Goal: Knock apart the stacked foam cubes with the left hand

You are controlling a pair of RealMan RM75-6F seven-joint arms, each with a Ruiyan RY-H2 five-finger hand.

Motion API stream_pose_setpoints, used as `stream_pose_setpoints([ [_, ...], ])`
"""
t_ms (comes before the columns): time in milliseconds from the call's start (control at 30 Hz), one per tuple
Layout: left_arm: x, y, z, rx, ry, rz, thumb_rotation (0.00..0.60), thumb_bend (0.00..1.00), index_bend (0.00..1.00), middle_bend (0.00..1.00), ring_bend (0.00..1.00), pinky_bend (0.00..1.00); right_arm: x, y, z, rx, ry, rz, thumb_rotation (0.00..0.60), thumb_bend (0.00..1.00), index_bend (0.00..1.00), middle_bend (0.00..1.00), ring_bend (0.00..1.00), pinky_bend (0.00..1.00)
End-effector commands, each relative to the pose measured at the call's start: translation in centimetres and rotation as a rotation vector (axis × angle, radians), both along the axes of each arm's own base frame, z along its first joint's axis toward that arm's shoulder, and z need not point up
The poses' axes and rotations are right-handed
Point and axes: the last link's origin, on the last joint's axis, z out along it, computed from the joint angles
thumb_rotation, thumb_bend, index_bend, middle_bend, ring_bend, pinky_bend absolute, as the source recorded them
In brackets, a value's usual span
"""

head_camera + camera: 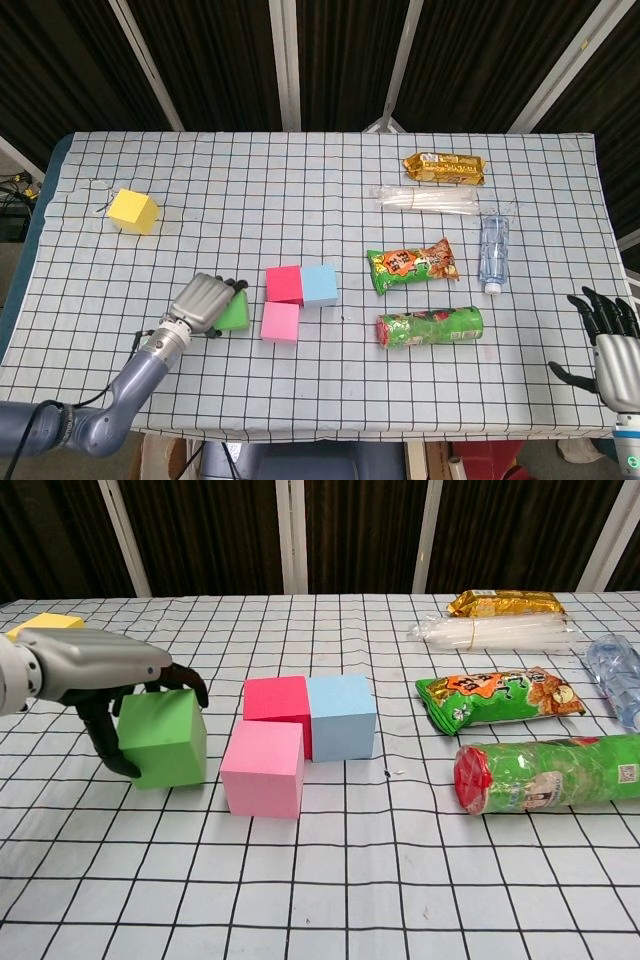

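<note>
Four foam cubes lie on the checked cloth left of centre. The green cube [238,315] [162,738] sits tilted and apart from the rest. My left hand [203,304] [100,670] grips it, fingers curled over its top and far edge, thumb against its left side. The pink cube [280,322] [263,768] stands just right of it. Behind the pink one, the red cube [284,284] [276,700] and blue cube [320,284] [341,715] touch side by side. My right hand [615,340] hangs open over the table's front right corner.
A yellow cube [133,211] [40,625] sits alone at the far left. On the right lie a golden packet [445,167], a clear plastic bag [425,201], a water bottle [493,250], a green snack bag [412,264] and a green canister [430,326].
</note>
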Motion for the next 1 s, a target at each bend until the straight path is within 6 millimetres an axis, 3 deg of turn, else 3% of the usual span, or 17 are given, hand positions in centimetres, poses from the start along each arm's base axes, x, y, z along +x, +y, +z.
stream_pose_setpoints([
  [33,-1.2,0.5,2.3,0.061,0.002,0.027,0.6,0.26,0.18,0.41,0.36,0.46,0.0,0.0,0.0,-0.003,0.0,0.001,0.6,0.06,0.17,0.09,0.11,0.0],
  [233,-4.6,1.5,6.9,0.123,0.071,0.171,0.6,0.25,0.15,0.37,0.33,0.44,0.0,0.0,0.0,0.001,-0.002,0.002,0.6,0.06,0.17,0.09,0.11,0.0],
  [500,-8.3,2.7,9.0,0.128,0.131,0.287,0.6,0.23,0.13,0.34,0.31,0.44,0.1,0.0,-0.3,0.01,0.004,0.005,0.6,0.06,0.17,0.09,0.11,0.0],
  [567,-8.7,2.8,9.2,0.125,0.132,0.298,0.6,0.21,0.13,0.32,0.29,0.42,0.1,0.0,-0.3,0.011,0.006,0.004,0.6,0.06,0.17,0.09,0.11,0.0],
  [700,-9.2,2.8,9.5,0.097,0.145,0.319,0.6,0.15,0.06,0.12,0.12,0.3,0.1,-0.1,-0.4,0.012,0.008,0.0,0.6,0.06,0.17,0.09,0.11,0.0],
  [800,-9.0,2.6,9.4,0.05,0.148,0.335,0.6,0.1,0.02,0.03,0.02,0.23,0.1,-0.2,-0.5,0.015,0.009,0.0,0.6,0.06,0.17,0.09,0.11,0.0],
  [1000,-7.3,2.5,9.4,0.002,0.077,0.324,0.6,0.04,0.0,0.0,0.0,0.2,0.2,0.0,-0.4,0.013,0.009,0.001,0.6,0.06,0.17,0.09,0.11,0.0],
])
